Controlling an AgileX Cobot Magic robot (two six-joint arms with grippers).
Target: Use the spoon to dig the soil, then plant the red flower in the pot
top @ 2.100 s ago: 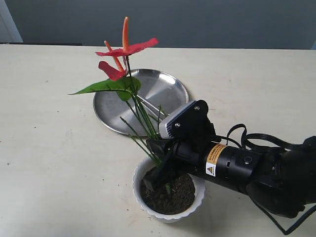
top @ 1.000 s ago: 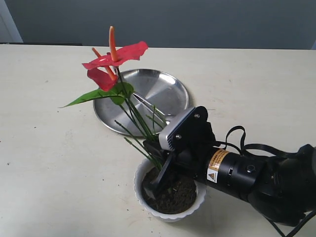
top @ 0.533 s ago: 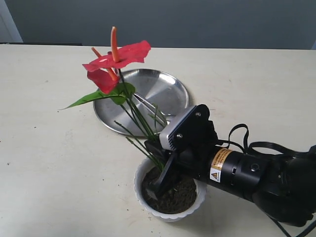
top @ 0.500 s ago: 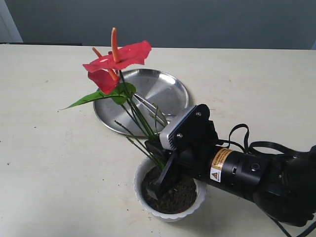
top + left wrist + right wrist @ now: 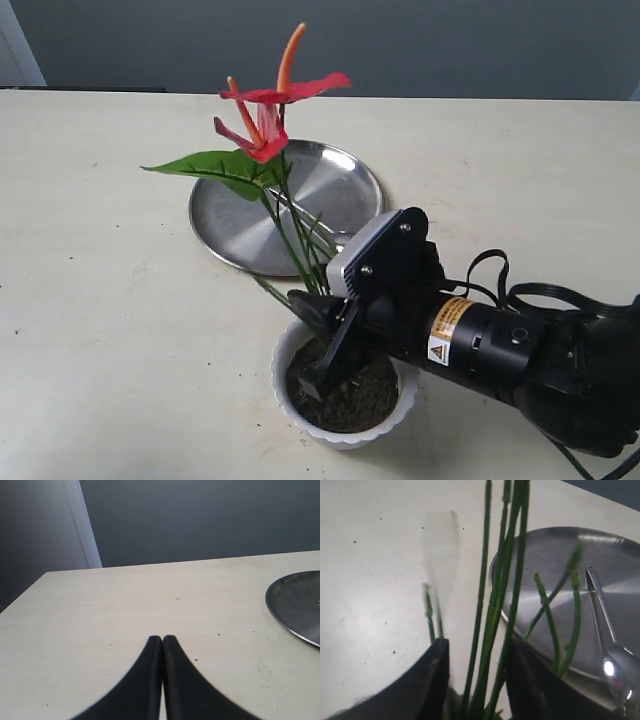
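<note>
A pale cream speckled bench (image 5: 100,300) meets a plain dark blue-grey wall (image 5: 450,45), with a white vertical strip (image 5: 82,525) at its edge

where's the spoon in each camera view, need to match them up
Exterior view: the spoon lies on the steel plate, just behind the green stems.
Left wrist view: not clearly in it; only the plate's edge shows.
Right wrist view: on the plate, beyond the stems.
Shared landmark: the steel plate.
</note>
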